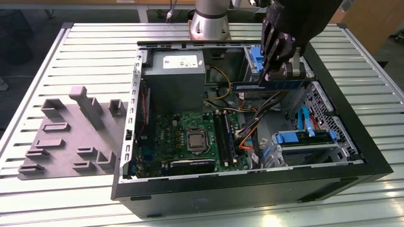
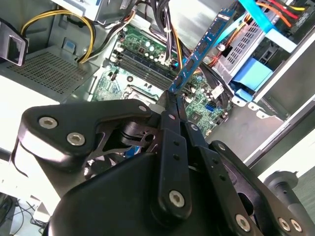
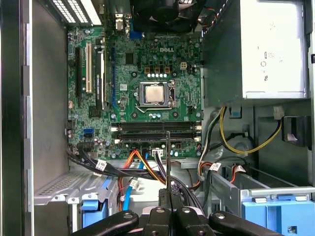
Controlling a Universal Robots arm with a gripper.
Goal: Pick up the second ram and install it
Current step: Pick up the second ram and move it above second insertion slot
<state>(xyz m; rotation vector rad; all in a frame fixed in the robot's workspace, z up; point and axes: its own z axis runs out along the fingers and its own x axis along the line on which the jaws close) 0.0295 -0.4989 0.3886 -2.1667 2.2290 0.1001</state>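
Exterior view, upper right: your gripper point(image 1: 276, 76) pinches the second ram point(image 1: 252, 86).
If tilted, it may miss the slots point(image 1: 224, 135).

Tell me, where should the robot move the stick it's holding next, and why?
Probably carry it across until it hangs over the memory slots, without lowering yet. The gripper is shut on the second ram, high above the open case, and in the exterior view it hangs beside those slots, over the cables.

The ram point(image 1: 268, 85) is a long, thin stick — bluish and dark. It hangs level and on edge over the open case point(image 1: 372, 156) — clamped in the gripper point(image 2: 174, 96).
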